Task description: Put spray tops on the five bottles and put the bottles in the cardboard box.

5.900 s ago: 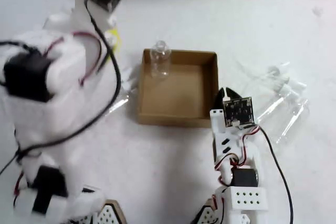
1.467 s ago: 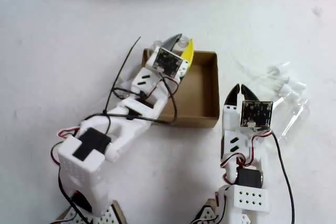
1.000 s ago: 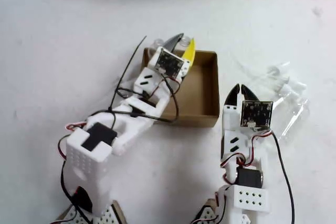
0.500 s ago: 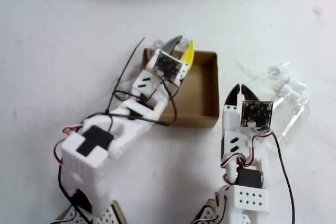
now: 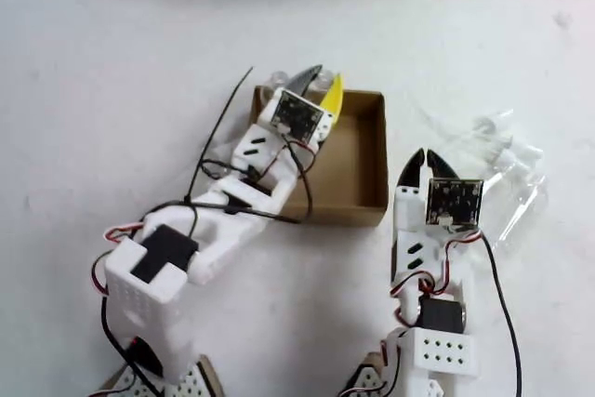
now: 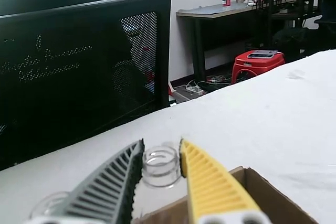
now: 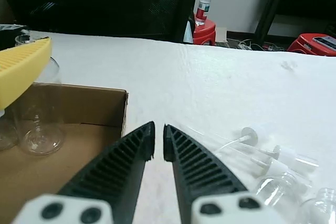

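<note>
- Your left tool [image 6: 161, 144] pinched the bare neck of a clear bottle [image 6: 160, 169], with the grey finger on one side and the yellow finger on the other.
- That bottle stood inside the cardboard box [image 5: 376, 141], at the middle of the box's far wall. It carried no spray top.
- Your right tool [image 7: 158, 140] hung just beside the box, its fingers pressed almost together on nothing.
- The spray tops [image 7: 262, 153] and some of the other bottles [image 5: 509, 200] lay loose toward the worktop's right edge.
- You seemed to be putting bottle 2 of 5 in the box. The next move likely called for spreading the left tool and raising it away from the bottle.
</note>
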`<state>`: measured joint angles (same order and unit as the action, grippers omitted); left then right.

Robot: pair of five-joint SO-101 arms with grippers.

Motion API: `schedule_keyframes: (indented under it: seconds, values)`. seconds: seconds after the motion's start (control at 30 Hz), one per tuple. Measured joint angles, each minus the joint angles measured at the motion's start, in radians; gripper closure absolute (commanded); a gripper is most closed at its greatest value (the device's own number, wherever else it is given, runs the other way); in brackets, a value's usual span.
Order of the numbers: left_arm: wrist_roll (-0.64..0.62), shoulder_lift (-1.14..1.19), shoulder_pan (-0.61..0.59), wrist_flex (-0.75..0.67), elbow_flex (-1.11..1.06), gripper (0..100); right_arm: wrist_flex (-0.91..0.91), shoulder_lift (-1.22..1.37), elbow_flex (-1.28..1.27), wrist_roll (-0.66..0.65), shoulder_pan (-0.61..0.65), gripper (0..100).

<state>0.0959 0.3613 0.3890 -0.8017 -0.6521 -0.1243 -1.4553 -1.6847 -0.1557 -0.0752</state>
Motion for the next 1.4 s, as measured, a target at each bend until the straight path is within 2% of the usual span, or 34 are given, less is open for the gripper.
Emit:
schedule_keyframes:
  seconds: [0.1,0.27,0.37,0.53,0.73,1.03,1.27,1.4]
  values:
    - [0.002,0.0,0.0,0.0,0.0,95,0.0,0.0,0.0,0.0,0.0,98.0]
    - [-0.003,0.0,0.0,0.0,0.0,79,0.0,0.0,0.0,0.0,0.0,98.0]
    - [-0.049,0.0,0.0,0.002,0.0,73,0.0,0.0,0.0,0.0,0.0,98.0]
    - [-0.089,-0.008,0.0,0.064,0.0,73,0.0,0.0,0.0,0.0,0.0,98.0]
    - [-0.095,-0.012,0.0,0.072,0.0,73,0.0,0.0,0.0,0.0,0.0,98.0]
    - [-0.095,-0.166,-0.017,0.078,0.0,73,0.0,0.0,0.0,0.0,0.009,98.0]
    - [-0.1,-0.336,-0.018,0.216,0.0,73,0.0,0.0,0.0,0.0,0.009,98.0]
    - [-0.175,-0.517,-0.018,0.377,0.0,73,0.0,0.0,0.0,0.0,0.009,98.0]
